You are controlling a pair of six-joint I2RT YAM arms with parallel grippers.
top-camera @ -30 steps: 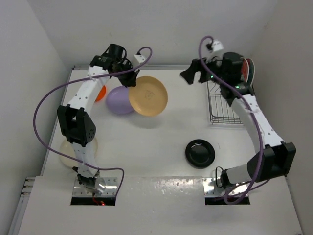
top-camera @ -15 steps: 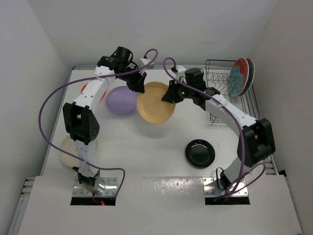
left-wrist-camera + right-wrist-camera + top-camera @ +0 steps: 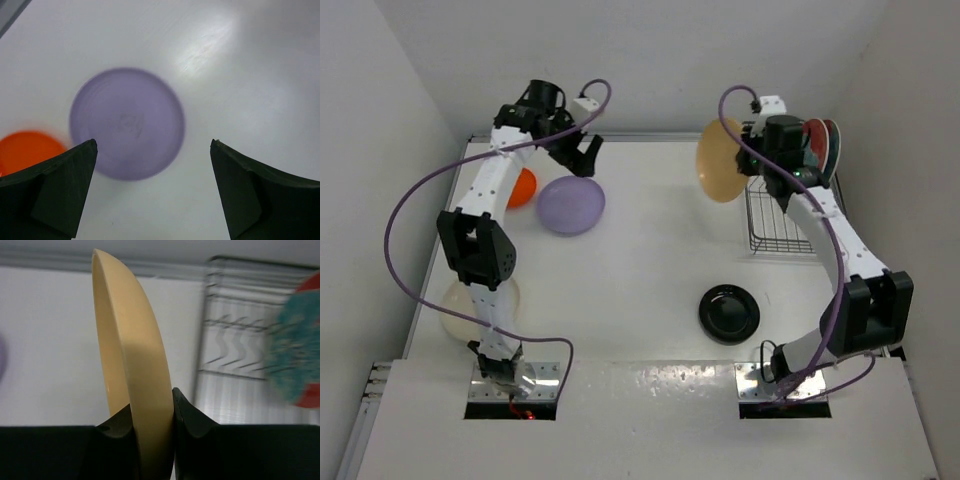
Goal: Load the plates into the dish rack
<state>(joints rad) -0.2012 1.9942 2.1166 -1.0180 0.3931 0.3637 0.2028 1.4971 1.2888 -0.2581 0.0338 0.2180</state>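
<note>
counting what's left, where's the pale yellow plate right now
Top view, far right: the pale yellow plate is held on edge in the right gripper, off the table, just left of the dish rack.

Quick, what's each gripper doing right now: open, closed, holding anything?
Left gripper: open, holding nothing, above the lavender plate.
Right gripper: closed on the rim of the pale yellow plate, which is held on edge.
</note>
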